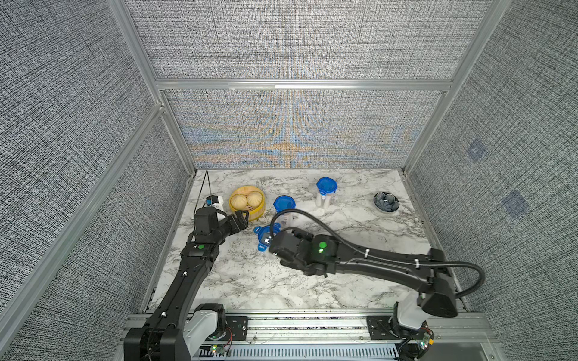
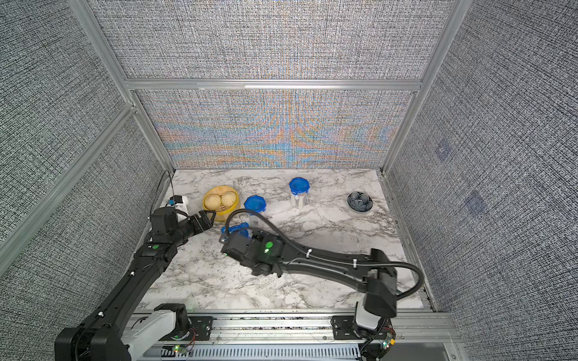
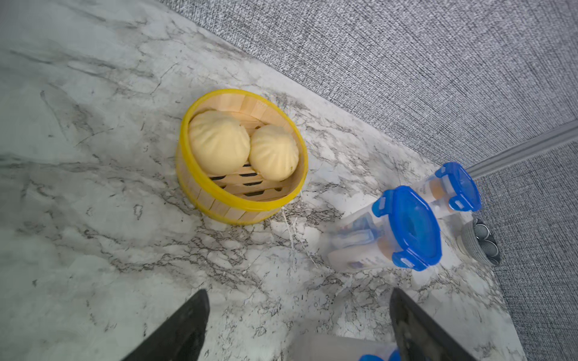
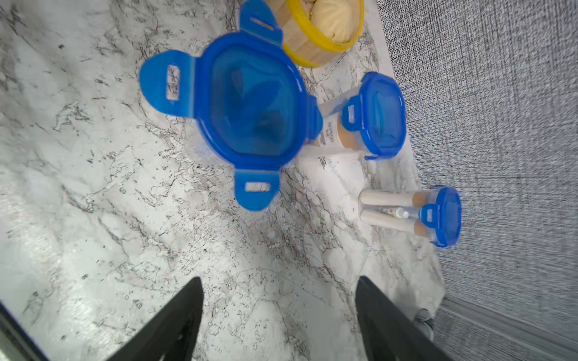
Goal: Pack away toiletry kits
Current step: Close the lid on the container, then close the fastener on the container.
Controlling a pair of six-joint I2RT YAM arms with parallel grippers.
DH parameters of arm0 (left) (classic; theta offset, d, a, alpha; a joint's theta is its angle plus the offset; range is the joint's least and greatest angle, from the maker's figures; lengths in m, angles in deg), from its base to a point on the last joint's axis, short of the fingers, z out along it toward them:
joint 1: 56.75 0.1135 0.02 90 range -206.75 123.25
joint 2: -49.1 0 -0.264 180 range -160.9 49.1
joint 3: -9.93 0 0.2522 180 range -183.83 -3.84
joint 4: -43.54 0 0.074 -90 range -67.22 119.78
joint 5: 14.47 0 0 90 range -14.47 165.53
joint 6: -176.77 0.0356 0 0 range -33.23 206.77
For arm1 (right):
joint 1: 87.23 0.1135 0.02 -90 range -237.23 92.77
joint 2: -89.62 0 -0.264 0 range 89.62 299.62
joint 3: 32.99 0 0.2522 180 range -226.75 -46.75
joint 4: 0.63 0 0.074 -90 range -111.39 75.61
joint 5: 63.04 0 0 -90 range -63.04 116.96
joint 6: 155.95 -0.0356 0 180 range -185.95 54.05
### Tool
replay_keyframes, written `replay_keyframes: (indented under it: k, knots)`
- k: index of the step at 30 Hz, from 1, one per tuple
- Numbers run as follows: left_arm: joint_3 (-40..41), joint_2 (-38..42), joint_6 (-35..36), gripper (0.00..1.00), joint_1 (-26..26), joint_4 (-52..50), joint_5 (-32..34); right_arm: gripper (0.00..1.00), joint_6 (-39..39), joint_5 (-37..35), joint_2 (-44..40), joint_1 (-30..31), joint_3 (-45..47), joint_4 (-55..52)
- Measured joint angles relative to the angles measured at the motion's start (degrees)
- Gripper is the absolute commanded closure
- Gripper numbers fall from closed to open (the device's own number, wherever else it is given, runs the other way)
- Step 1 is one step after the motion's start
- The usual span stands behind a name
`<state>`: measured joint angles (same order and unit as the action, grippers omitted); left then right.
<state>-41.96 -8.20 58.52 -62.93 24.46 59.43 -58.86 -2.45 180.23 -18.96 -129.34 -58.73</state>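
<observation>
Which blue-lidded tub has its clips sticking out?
The tall clear plastic tub nearest the robot: its tabs flare out; the middle tub's and far tub's fold down.

No text, brand or number can be read anywhere in these views. In the right wrist view, a white bottle (image 4: pixel 331 137) inside the middle tub (image 4: pixel 344 103) of the 3 carries a few short lines of dark print running along its side, too small and blurred to make out. In the left wrist view, that tub's contents show a small bluish-grey printed label (image 3: pixel 356 265) low on a white surface, also illegible.
</observation>
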Motion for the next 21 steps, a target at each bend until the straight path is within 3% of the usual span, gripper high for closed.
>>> replay_keyframes:
  k: [5,8,15,16,17,21]
  knots:
    - [-4.5,2.9,2.9,0.11,-6.6,-5.3,3.8,0.18,-5.9,16.5,-13.3,-13.2,12.1,6.7]
    - [-8.0,3.0,4.9,0.16,-11.4,-11.3,7.6,0.18,-10.0,26.7,-16.5,-20.9,16.5,10.1]
    - [-18.3,-1.8,10.3,0.14,-22.7,-28.3,13.9,0.13,-21.0,50.5,-15.1,-36.5,22.6,18.2]
    - [-20.1,-2.9,10.7,0.13,-24.3,-31.3,14.7,0.13,-21.7,53.6,-14.3,-37.7,22.6,18.8]
    - [-21.4,-3.7,11.2,0.01,-25.4,-33.4,15.2,0.13,-22.4,55.8,-13.8,-38.7,22.6,19.2]
    - [-26.0,-6.6,13.1,0.01,-28.8,-42.5,16.7,0.13,-24.6,63.0,-12.9,-41.7,23.8,20.8]
